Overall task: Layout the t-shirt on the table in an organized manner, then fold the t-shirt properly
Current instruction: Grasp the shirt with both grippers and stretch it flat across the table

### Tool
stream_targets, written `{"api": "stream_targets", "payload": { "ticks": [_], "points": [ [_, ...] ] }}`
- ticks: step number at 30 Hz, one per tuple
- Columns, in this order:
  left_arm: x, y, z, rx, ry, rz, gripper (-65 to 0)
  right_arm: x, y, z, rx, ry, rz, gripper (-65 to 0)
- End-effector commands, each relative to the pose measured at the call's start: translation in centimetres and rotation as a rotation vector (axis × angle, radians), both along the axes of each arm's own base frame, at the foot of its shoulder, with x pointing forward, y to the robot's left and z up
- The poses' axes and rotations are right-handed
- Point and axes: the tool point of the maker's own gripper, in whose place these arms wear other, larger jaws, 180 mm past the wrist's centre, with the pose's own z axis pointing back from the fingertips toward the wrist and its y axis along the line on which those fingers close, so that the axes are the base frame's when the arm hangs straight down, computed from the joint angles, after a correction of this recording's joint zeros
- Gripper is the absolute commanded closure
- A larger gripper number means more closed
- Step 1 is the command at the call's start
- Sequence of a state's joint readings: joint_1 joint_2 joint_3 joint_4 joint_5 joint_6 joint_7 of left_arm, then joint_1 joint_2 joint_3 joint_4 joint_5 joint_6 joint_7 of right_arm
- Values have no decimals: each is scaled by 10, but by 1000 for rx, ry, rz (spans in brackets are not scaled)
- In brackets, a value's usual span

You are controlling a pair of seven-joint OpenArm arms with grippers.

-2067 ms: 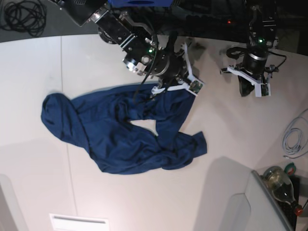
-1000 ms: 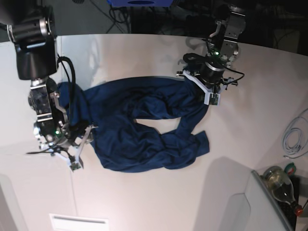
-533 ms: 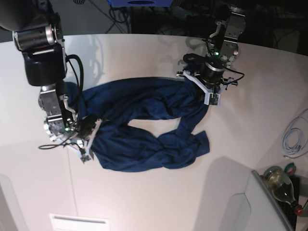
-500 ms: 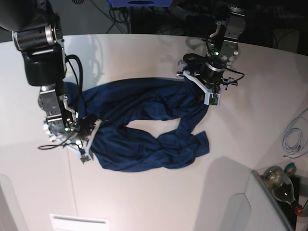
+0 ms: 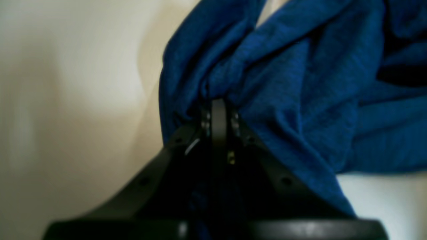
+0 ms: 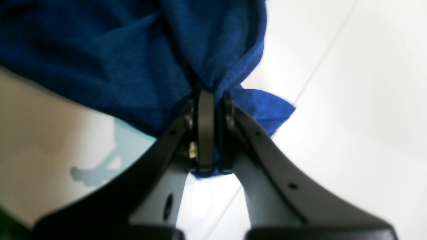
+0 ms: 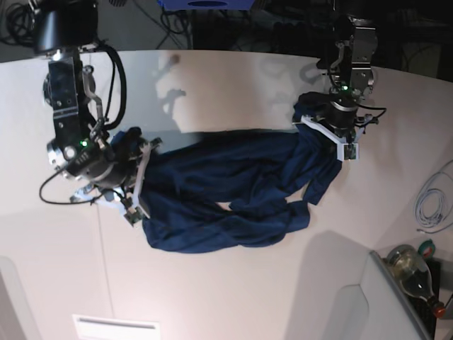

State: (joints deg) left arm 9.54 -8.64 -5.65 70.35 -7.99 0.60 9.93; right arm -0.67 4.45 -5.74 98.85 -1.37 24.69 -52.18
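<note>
Across the large white smooth surface (image 7: 226, 78), the wrinkled dark navy-blue cloth t-shirt (image 7: 226, 191) stretches left to right. Left gripper (image 5: 218, 106) pinches its right end; right gripper (image 6: 206, 100) pinches its left end.

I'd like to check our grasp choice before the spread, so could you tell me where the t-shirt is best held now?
Probably at its two far ends, from opposite sides. The t-shirt lies bunched lengthwise between the arms, each end gathering into a pinchable ridge. The left tool and right tool are each shut on such a ridge, so pulling apart should stretch it flat on the table.
</note>
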Motion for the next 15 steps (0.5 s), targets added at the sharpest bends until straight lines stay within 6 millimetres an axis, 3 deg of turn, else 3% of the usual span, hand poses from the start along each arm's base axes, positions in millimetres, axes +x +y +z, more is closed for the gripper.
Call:
{"api": "stream_targets", "payload": {
  "ticks": [1, 4, 6, 10, 12, 15],
  "points": [
    [9, 11, 7, 21, -13, 23, 0, 5, 2, 22, 13, -70, 7, -3],
    [18, 23, 13, 25, -31, 57, 0, -33, 5, 19, 2, -28, 34, -5],
    [25, 26, 17, 25, -45, 66, 0, -59, 10, 4, 7, 29, 62, -6],
    [32, 24, 22, 24, -62, 59, 0, -98, 13, -47, 35, 176, 73, -20],
    [33, 22, 23, 25, -66, 53, 0, -108, 10, -64, 30, 228, 72, -102],
    [32, 23, 24, 25, -66, 56, 0, -103, 9, -56, 23, 201, 74, -275]
  ]
}}
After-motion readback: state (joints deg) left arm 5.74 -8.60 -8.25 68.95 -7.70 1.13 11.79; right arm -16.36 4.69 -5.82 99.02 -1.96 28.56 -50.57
